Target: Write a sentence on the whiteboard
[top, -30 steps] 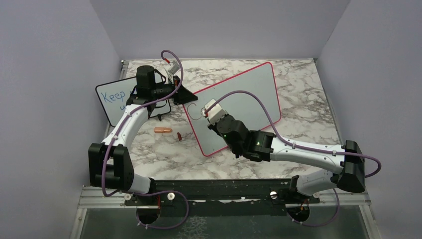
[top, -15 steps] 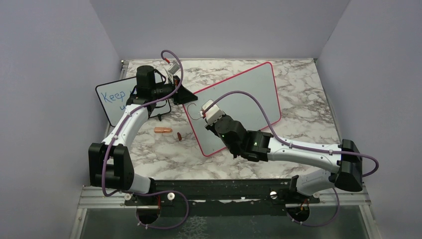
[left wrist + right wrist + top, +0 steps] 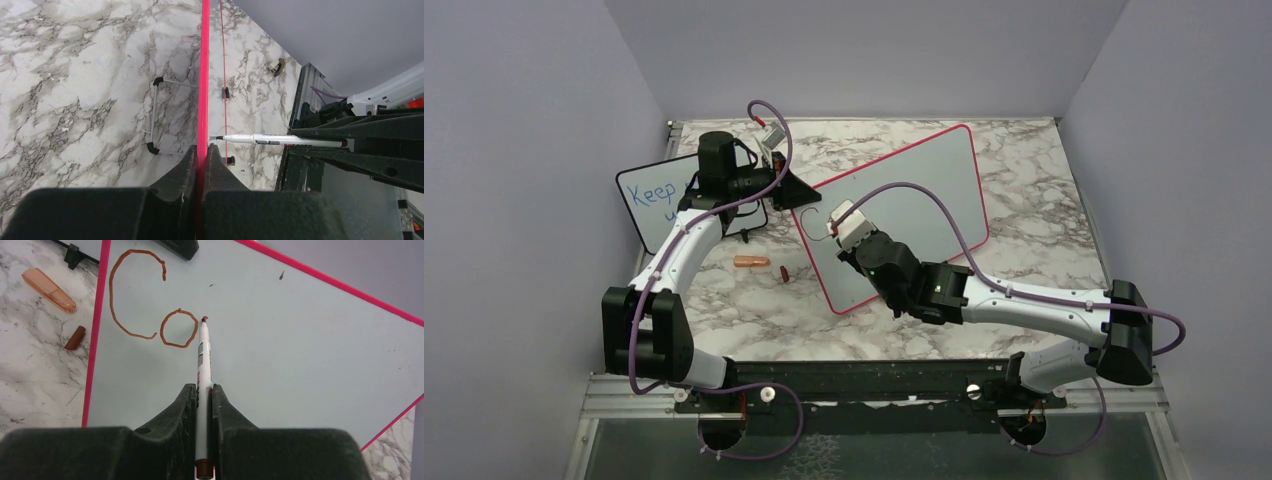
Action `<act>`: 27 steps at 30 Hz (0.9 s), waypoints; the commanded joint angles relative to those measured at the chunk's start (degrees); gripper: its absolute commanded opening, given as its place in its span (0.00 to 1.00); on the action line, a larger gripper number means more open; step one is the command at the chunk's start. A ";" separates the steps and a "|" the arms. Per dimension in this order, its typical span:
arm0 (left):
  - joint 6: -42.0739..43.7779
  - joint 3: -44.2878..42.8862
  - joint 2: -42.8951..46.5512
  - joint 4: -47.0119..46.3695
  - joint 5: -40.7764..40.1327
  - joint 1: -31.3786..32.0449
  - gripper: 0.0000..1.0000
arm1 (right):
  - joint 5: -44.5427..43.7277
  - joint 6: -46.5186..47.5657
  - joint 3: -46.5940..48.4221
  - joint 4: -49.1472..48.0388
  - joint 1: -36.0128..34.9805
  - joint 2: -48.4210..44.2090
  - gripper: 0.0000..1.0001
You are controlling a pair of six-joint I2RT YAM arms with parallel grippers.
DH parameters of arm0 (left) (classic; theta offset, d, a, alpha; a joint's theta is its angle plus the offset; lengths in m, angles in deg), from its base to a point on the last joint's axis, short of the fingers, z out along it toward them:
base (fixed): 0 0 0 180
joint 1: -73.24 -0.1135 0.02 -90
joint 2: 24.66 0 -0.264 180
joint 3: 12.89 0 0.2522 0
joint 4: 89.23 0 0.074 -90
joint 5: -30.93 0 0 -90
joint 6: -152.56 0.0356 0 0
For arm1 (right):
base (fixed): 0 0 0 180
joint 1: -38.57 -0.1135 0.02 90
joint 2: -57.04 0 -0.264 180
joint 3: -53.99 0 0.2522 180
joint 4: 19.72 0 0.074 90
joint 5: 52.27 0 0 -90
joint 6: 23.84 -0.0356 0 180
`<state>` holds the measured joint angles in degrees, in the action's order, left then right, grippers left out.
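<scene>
**A:** Where is the pen relative to the writing?

**B:** The marker (image 3: pixel 203 355) runs straight out from the right gripper (image 3: pixel 202 387), which is clamped tight on its barrel. Its tip meets the whiteboard (image 3: pixel 300 350) just right of the "o". The sentence (image 3: pixel 175 345) reads only "Co", and bare board lies to the right.

**A:** And the other arm?

**B:** The left gripper (image 3: pixel 202 152) is closed on the red frame (image 3: pixel 202 75), bracing the board's top edge.
</scene>
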<state>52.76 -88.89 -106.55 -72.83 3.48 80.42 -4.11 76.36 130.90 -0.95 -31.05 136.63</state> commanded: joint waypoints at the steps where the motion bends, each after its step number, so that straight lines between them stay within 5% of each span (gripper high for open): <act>1: 4.88 0.98 -2.22 4.13 -1.98 0.73 0.00 | 1.74 -2.11 -0.35 2.75 0.37 -0.99 0.01; 27: 5.06 0.91 -2.40 4.40 -1.89 0.73 0.00 | 1.85 -4.60 -2.28 6.96 0.36 -2.90 0.01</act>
<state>52.76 -89.00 -106.75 -72.79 3.52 80.42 -2.80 72.23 129.53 4.08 -31.05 135.06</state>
